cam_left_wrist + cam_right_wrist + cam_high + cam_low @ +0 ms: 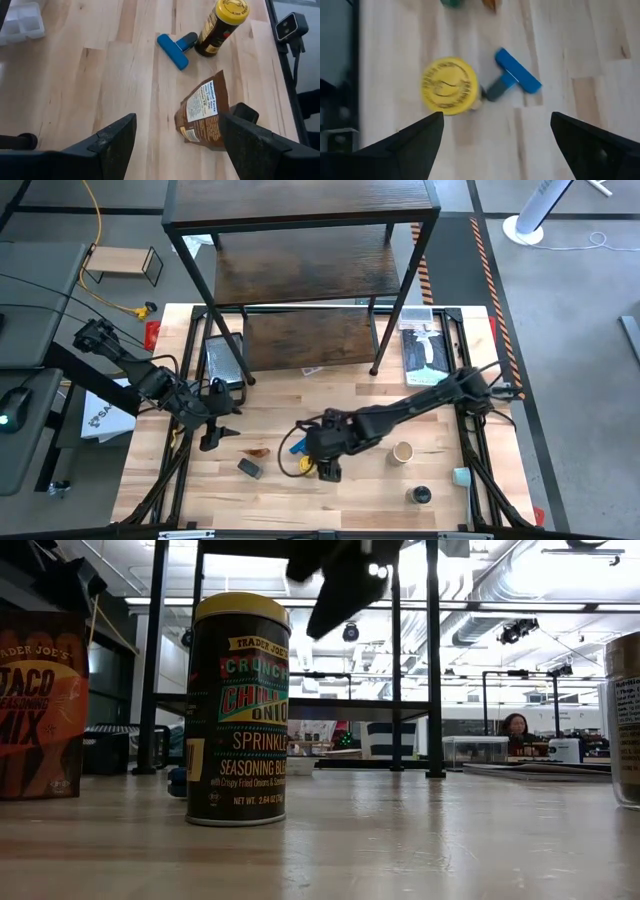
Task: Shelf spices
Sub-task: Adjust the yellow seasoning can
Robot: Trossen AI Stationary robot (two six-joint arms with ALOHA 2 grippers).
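- Left end effector (213,438): over the left part of the counter (350,495), fingers part open, gripping nothing. Its wrist view looks down between the fingers (115,137) onto the packet.
- Packet (258,451): reddish-brown, standing upright just to the right of the left end effector, label showing in the left wrist view (205,111).
- Grey box (249,469): lying on the counter near the front edge, just below the packet, apart from both end effectors.
- Blue T-piece (297,446): lying flat, its grey stem pointing at the yellow-lidded jar, touching or nearly touching it in the right wrist view (515,74).
- Yellow-lidded jar (306,464): upright at centre front; in the low view (238,710) it stands free with the gripper hanging above it.
- Right end effector (325,455): above the yellow-lidded jar, fingers wide apart, gripping nothing; the jar's lid (449,86) shows between them, off towards one finger.
- Tan-lidded jar (402,452): upright, right of centre, clear of the right arm.
- Black-lidded jar (420,496): upright near the front edge, right side.
- Shelf (305,265): at the back of the counter; none of the spices sit on the boards that show.
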